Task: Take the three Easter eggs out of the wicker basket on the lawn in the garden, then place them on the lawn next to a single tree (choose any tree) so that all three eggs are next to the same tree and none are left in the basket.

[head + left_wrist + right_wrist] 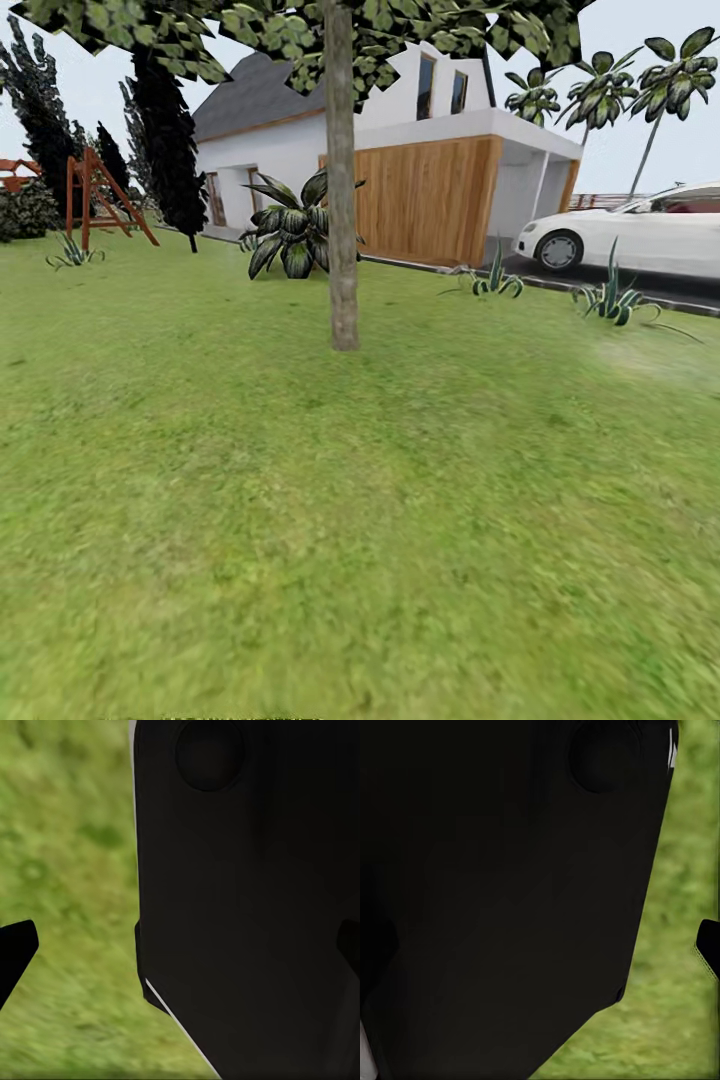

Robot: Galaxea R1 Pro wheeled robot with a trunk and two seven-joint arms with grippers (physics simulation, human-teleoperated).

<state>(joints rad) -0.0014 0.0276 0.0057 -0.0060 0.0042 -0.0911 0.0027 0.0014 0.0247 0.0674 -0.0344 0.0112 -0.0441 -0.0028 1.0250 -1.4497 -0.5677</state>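
The robot looks out over the lawn [300,520], and a tall tree [342,200] stands far ahead, a little to the left of the middle. Its bare grey-brown trunk goes straight up and down. The grass between the robot and the tree is wide and flat, so I think there is lots of room to roll closer. A leafy bush [295,232] sits just behind the trunk on its left side, and the white house [400,150] is farther back. A white car [640,232] is parked far off to the right on the road, which is an edge to stay away from. I cannot see the eggs or the basket here. In each wrist view, a big dark robot part sits close in front with grass beside it. One dark left fingertip [15,949] and one right fingertip [709,945] peek in, but I cannot tell if the grippers are spread apart, closed, or holding an egg.
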